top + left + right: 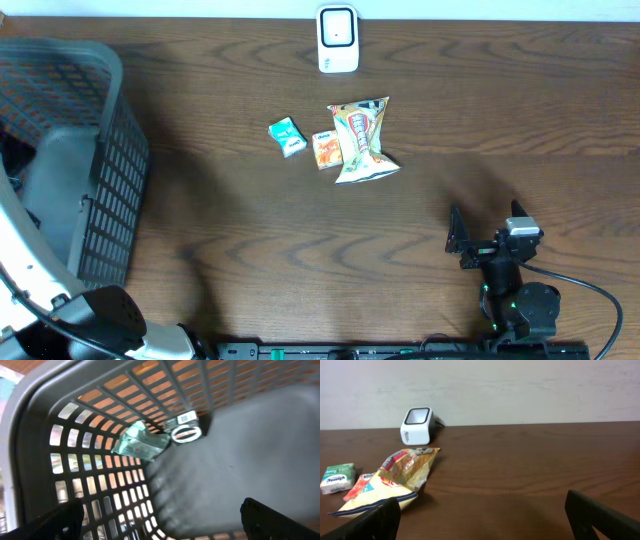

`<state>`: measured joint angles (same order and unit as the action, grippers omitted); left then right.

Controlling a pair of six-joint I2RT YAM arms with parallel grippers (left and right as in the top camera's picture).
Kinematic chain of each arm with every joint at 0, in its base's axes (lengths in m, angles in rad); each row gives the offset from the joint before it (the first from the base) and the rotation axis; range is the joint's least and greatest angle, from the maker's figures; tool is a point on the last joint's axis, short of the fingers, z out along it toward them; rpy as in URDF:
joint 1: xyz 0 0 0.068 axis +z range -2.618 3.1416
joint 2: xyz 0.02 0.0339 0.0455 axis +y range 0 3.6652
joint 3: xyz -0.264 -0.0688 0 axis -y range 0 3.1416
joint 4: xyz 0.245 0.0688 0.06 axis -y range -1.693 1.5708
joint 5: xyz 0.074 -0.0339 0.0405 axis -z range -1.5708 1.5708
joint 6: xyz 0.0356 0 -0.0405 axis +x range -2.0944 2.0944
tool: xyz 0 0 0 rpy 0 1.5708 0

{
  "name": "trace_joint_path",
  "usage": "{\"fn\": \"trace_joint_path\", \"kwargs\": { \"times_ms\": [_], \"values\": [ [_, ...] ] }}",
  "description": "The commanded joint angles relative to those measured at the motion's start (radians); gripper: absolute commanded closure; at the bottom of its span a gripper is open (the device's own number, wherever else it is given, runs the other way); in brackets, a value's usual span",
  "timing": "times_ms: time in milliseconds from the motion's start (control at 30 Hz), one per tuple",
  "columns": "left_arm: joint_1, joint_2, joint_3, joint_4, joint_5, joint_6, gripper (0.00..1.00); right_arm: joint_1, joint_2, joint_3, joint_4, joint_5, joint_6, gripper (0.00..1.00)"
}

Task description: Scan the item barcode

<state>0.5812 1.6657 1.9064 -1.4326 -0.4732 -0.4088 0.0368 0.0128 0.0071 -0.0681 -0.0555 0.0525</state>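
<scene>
Two items lie in the gray basket (pixel 250 440): a teal packet (pixel 140 442) against the slotted wall and, just beside it, a small pack (pixel 186 427) showing a barcode label. We note the left gripper (pixel 165 520) over the basket floor, fingers spread wide, holding nothing. On the table (pixel 250 260), before the white scanner (pixel 338 38), a green packet (pixel 287 136), an orange packet (pixel 325 150) and a snack bag (pixel 362 140) sit close together. The right gripper (pixel 482 520) hangs apart from them, jaws wide, empty.
</scene>
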Motion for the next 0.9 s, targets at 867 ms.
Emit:
{"fn": "trace_joint_path", "kwargs": {
  "times_ms": [867],
  "values": [
    [0.221,-0.005,-0.659,0.559,0.002,0.414,0.16,-0.005,0.000,-0.001,-0.003,0.000,0.013,0.01]
  ]
}}
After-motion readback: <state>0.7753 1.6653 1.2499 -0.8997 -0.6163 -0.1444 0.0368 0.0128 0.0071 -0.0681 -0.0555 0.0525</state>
